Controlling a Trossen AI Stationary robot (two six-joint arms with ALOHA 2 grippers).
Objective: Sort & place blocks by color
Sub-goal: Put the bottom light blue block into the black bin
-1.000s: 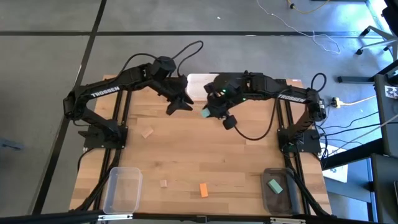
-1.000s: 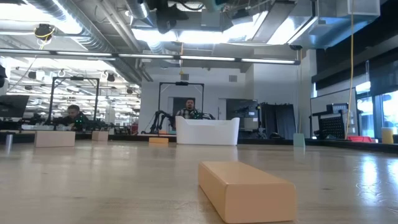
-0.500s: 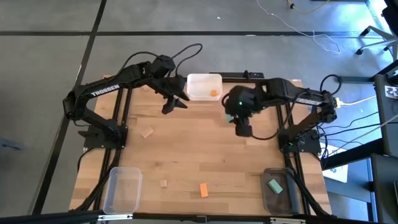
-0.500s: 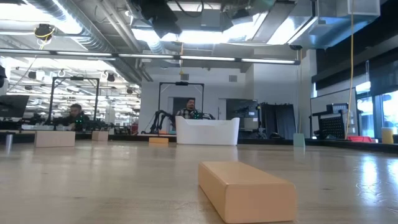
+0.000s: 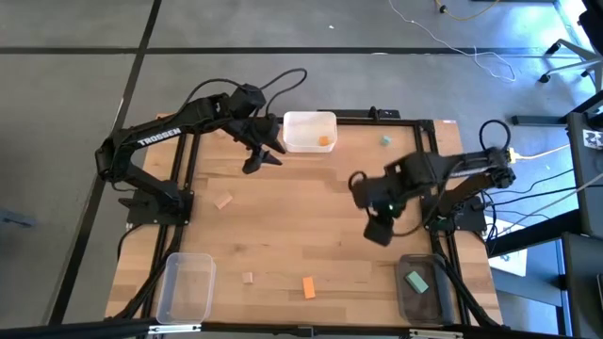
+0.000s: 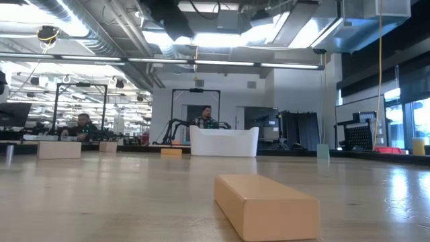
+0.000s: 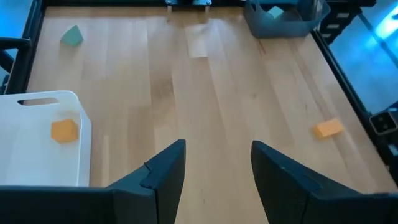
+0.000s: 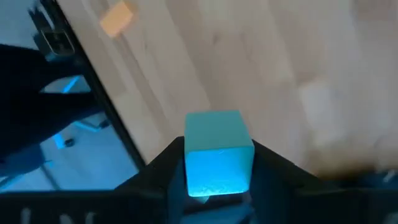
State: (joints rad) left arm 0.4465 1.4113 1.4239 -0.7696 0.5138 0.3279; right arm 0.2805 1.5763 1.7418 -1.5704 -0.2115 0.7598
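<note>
Blocks are spread over the desk point(image 5: 311, 226): a teal block point(image 8: 219, 152) is clamped between the fingers of the right hand point(image 5: 380, 229), held above the desk's right side near the dark bin point(image 5: 423, 287), where another teal block point(image 5: 416, 280) lies. The left hand point(image 5: 263, 159) hangs released, jaws apart, beside the white bin point(image 5: 308, 132) containing an orange block point(image 5: 323, 142). A further orange block point(image 5: 308, 287) and two tan blocks point(image 5: 222, 201) lie on the wood.

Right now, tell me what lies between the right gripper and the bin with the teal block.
Nothing: the high view shows only bare table between the right gripper, shut on a teal cube, and the bin with the teal block.
</note>
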